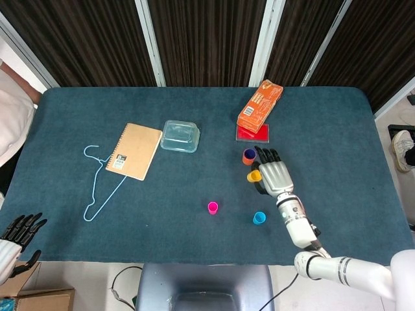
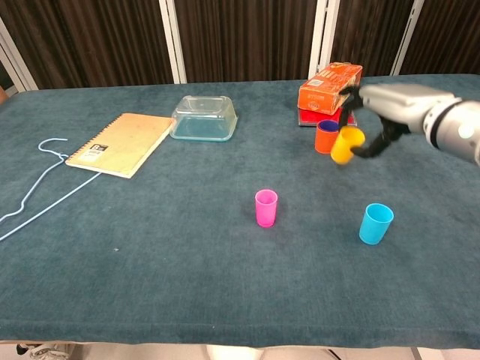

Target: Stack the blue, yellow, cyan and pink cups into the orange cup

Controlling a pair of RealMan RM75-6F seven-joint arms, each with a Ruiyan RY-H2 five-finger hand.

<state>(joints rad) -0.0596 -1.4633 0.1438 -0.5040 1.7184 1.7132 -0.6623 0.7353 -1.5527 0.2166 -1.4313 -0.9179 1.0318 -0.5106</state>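
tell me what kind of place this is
Probably a robot lab or test setup, not a home: a table covered in dark blue cloth, dark curtains hung right behind it, and unrelated props laid out on it, such as a notebook, a hanger and small cups.

The desk [image 1: 194, 246] is covered in dark teal cloth. On it stand a pink cup [image 2: 266, 208], a cyan cup [image 2: 376, 223] and an orange cup [image 2: 326, 137] with a blue inside. The right hand [image 1: 273, 172], silver-grey with black fingers [image 1: 266, 153], holds a yellow cup [image 2: 347, 145]. The notebook [image 1: 134, 150] is tan, the hanger [image 1: 100, 184] light blue, the container [image 2: 204, 118] clear, and the box [image 1: 260, 105] orange over a red pad [image 1: 253, 134]. The left hand [image 1: 16, 236] is black-fingered.
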